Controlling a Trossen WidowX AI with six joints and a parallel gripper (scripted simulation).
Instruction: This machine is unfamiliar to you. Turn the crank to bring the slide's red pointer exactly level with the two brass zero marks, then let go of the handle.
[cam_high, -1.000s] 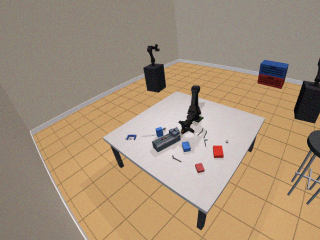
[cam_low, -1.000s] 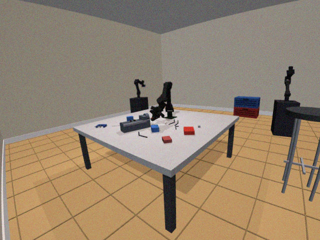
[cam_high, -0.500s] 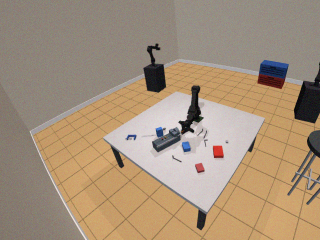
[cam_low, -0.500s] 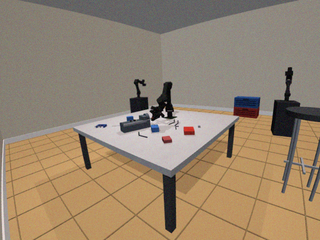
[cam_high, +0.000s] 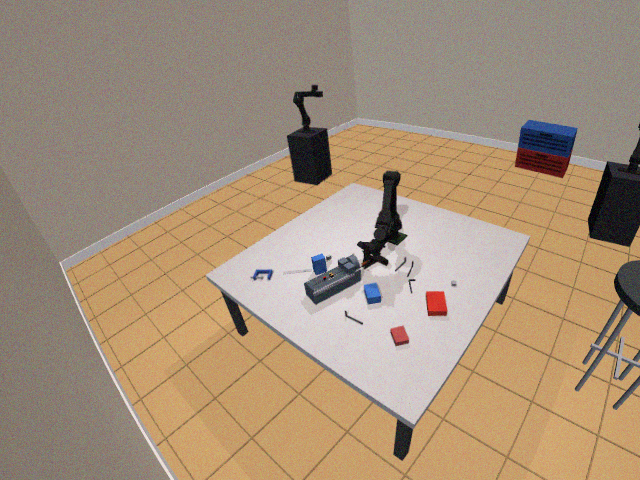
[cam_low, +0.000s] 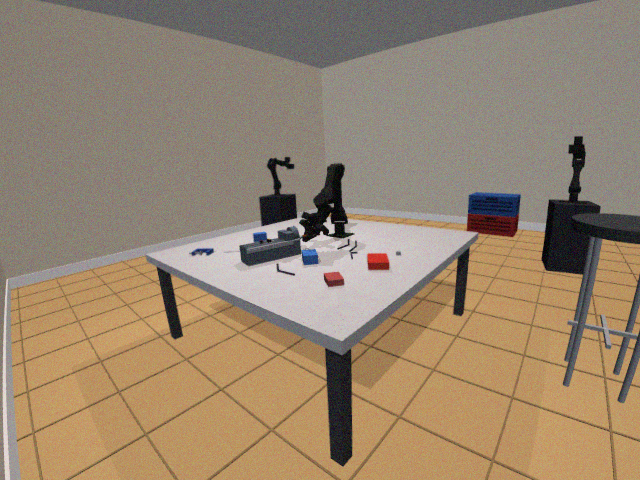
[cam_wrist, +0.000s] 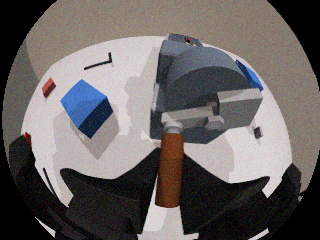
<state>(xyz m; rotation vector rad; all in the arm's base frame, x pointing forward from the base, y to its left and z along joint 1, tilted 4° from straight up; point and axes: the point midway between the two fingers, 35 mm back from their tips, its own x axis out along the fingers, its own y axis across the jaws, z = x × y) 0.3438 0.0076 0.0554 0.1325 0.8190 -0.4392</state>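
Your gripper (cam_wrist: 170, 183) is closed on the brown crank handle (cam_wrist: 171, 168), which stands between the two dark fingers in the wrist view. The handle goes up from the fingers to a light grey crank arm (cam_wrist: 212, 112), and this arm sits against the round grey end of the machine (cam_wrist: 200, 76). The arm lies tilted, with its far end higher on the right side.

In the top view you see the machine as a long grey slide block (cam_high: 331, 281) on the white table (cam_high: 454, 242), and the robot arm (cam_high: 387, 211) bends down to its end nearest the arm's foot. On the top of the block there is a small red spot with a yellow spot just beside it (cam_high: 327, 276), but they are too small to tell if the pointer is level with the brass marks.

A blue cube (cam_high: 318, 262) stands just beside the block on its far side, and another blue block (cam_high: 372, 292) lies near its front side. Two red blocks (cam_high: 436, 302) (cam_high: 399, 335) lie well apart from the machine, toward the table's near edge. A blue clamp (cam_high: 262, 274) lies to the left of the block, and some dark hex keys (cam_high: 353, 317) are spread around on the table
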